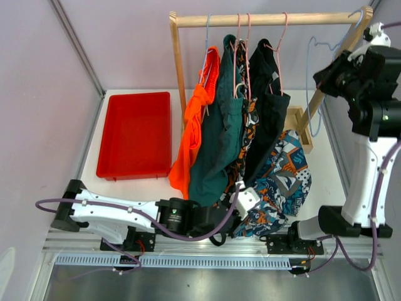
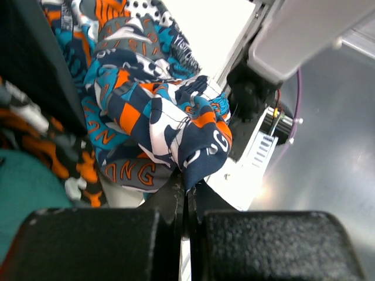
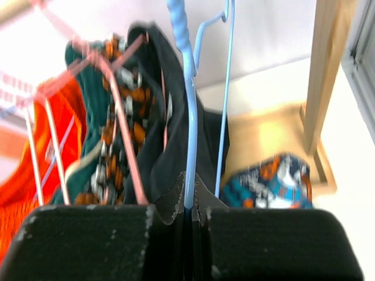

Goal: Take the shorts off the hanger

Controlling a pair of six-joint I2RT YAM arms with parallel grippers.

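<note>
L gripper: fingers together, clamped on a fold of the blue-white print shorts. It is held well above the near table edge.

Blue-white pair: bunched on the table, just beside the rack's wooden foot, below the rail's R part. It lies apart from the blue hanger.

R gripper: shut on the blue hanger's wire, which runs straight up out of my fingers. Held high by the rail's R end, near the slanted post.

Other 4 pairs hang from the wooden rail on pink hangers, L to R:
- orange shorts
- teal shorts
- orange-black-white print shorts
- navy shorts

Red tray on the table L of the rack.
</note>
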